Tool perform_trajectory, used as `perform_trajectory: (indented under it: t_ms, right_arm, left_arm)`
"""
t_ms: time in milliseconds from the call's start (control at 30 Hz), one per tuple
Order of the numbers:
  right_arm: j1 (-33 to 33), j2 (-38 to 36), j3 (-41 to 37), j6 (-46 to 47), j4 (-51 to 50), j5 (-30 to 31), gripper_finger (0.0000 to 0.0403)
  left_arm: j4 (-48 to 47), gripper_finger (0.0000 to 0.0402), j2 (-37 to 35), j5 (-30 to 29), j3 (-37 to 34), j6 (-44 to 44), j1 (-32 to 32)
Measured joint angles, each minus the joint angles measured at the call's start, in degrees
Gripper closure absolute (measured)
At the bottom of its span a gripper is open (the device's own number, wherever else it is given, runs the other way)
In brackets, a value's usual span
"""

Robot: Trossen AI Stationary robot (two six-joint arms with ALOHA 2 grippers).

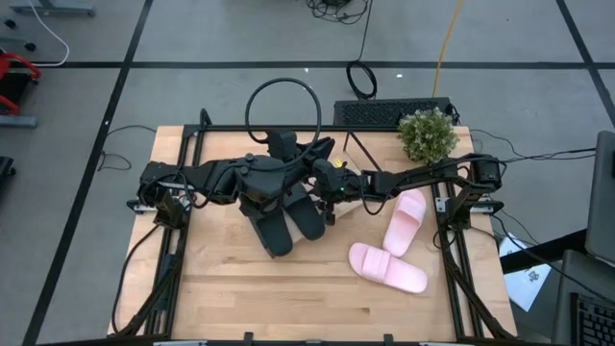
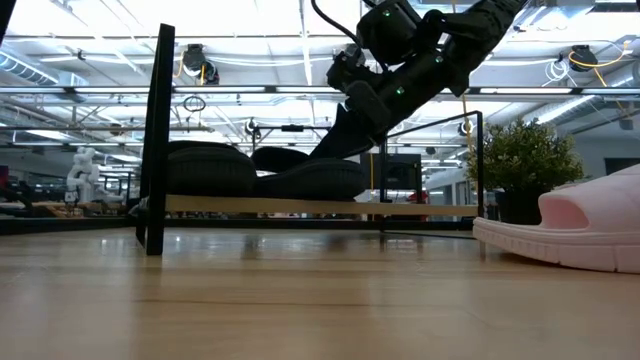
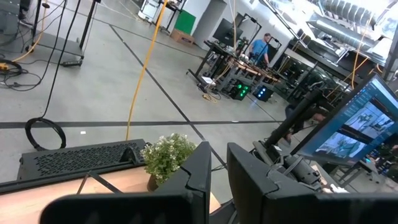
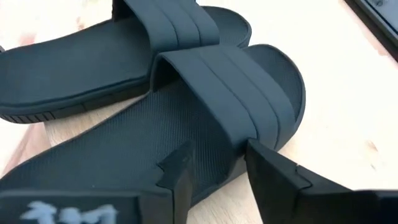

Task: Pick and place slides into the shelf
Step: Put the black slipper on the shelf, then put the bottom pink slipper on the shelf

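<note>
Two black slides (image 1: 274,229) (image 1: 309,219) lie side by side, soles down, on the shelf's light board (image 2: 300,207) inside its black frame (image 2: 160,140). Two pink slides (image 1: 405,221) (image 1: 386,267) lie on the tabletop to the right; one shows close in the low view (image 2: 570,225). My right gripper (image 4: 214,158) is open, pointing down over the right-hand black slide (image 4: 143,149), its fingers either side of the slide's side rim beside the strap (image 4: 236,93). My left gripper (image 3: 219,162) is raised over the shelf (image 1: 288,144), empty, with a narrow gap between its fingers. My right gripper comes from above at the black slide's side rim (image 4: 217,168), next to the strap, with one finger over the footbed and one outside the sole. I cannot tell whether the fingers touch the slide. The slide lies flat on the shelf's board.
A potted plant (image 1: 428,135) stands at the table's far right. A black perforated box (image 1: 389,113) and a cable loop (image 1: 283,106) lie behind the shelf. Bare tabletop (image 1: 269,298) stretches along the near edge. A person (image 3: 258,46) stands far off in the room.
</note>
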Motion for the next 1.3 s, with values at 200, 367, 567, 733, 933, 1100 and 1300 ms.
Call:
perform_trajectory:
  t_ms: [200, 367, 567, 733, 933, 1100, 1300]
  right_arm:
    - [0.0, 0.0, 0.0, 1.0, -0.2, -0.2, 0.0238]
    - [0.0, 0.0, 0.0, 2.2, -0.3, -1.3, 0.0223]
    - [0.1, -0.5, 0.0, 2.4, -1.7, -1.4, 0.0224]
    - [0.1, -2.1, 0.0, 2.1, -1.7, -1.6, 0.0223]
    - [0.2, -2.6, 0.0, 1.9, -2.6, -2.8, 0.0224]
    - [0.4, -2.6, 0.0, 1.9, -2.8, -2.8, 0.0226]
    - [0.4, -2.6, 0.0, 2.0, -2.9, -5.9, 0.0226]
  left_arm:
    - [0.0, 0.0355, 0.0, 0.0, 0.0, 0.0, 0.0]
    - [0.0, 0.0355, 0.0, 0.0, 0.0, 0.0, 0.0]
    - [0.0, 0.0355, 0.0, 0.0, 0.0, 0.0, 0.0]
    - [0.0, 0.0355, 0.0, 0.0, 0.0, 0.0, 0.2]
    - [0.1, 0.0355, 0.0, 0.0, 0.0, -0.3, 0.8]
    - [0.2, 0.0355, 0.0, 0.0, 0.0, -0.5, 0.8]
    - [0.2, 0.0355, 0.0, 0.0, 0.0, -1.0, 0.8]
